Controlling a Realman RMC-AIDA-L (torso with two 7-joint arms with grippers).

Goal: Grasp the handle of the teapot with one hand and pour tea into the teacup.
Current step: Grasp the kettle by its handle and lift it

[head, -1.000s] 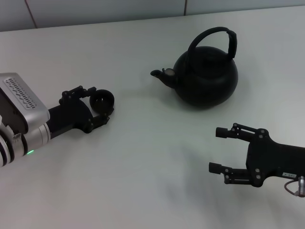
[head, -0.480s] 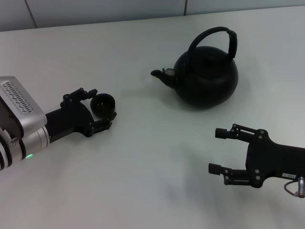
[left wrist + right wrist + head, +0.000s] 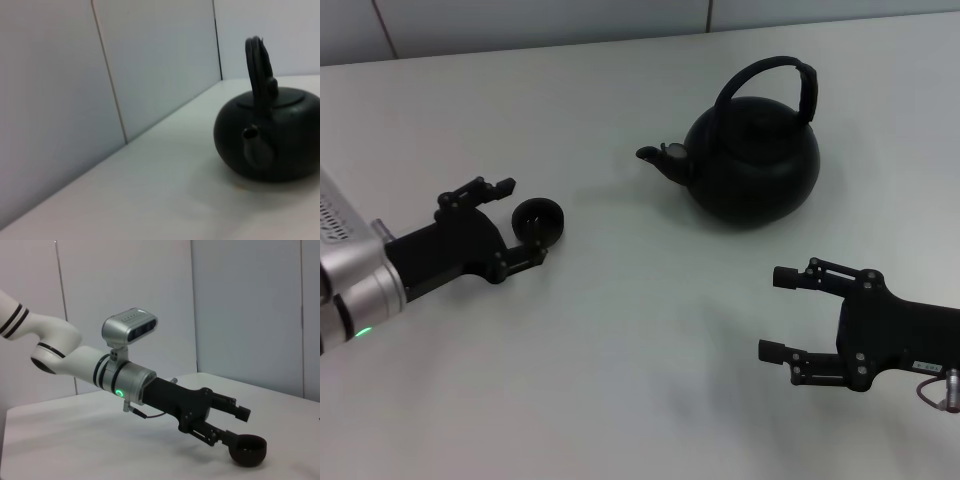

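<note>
The teapot (image 3: 752, 168) sits on the desk (image 3: 620, 330) toward the back, right of centre, spout aimed left toward the teacup (image 3: 536, 220). It looks heavy and rigid, with a smooth matte shell, so the arch of the handle (image 3: 806, 88) is probably the surest hold. The right gripper (image 3: 782, 315) waits near the front, fingers released. The left gripper (image 3: 510, 222) is at the light, easily tipped cup, fingers spread, one just beside its rim.
</note>
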